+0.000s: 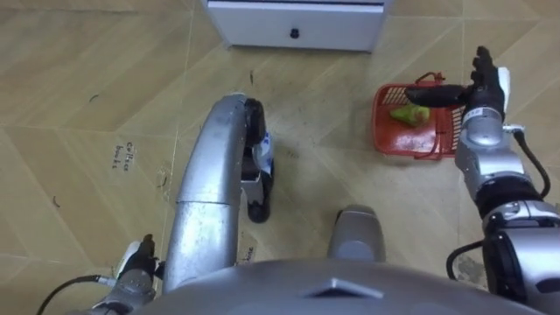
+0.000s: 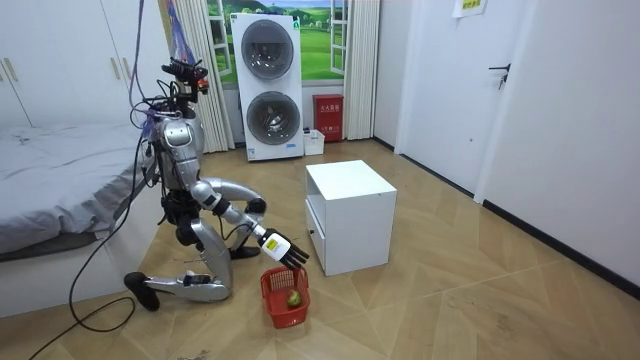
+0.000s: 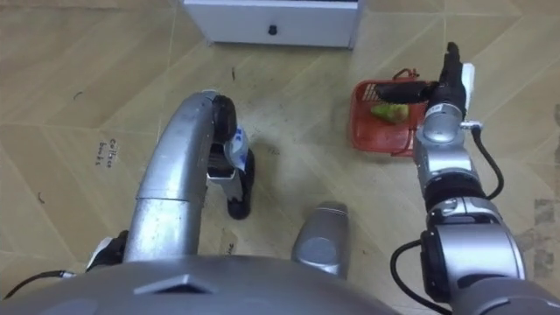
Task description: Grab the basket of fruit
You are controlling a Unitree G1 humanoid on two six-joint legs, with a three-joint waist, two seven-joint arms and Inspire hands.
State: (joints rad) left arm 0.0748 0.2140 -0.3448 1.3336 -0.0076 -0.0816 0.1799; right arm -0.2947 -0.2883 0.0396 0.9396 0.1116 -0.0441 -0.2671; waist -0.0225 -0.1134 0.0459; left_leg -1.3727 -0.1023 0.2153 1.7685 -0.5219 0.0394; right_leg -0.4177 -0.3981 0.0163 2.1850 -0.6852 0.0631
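Wooden floor [image 2: 480, 300], white cabinet [image 2: 350, 205], bed [image 2: 50, 170].

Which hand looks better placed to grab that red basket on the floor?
The right. Its right hand is stretched open over the red plastic basket holding a green fruit. The left hand sits low by the robot's side, far from it.

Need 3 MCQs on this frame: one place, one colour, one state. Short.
1. Where is the basket? A on the floor near the white cabinet; B on top of that cabinet; C hanging in the air.
2. Basket colour? A blue; B red; C white.
3. The right hand is: A open over the basket; B shut on its handle; C a closed empty fist.
Answers: 1A, it sits on the floor; 2B, its walls are red; 3A, fingers are straight above it.
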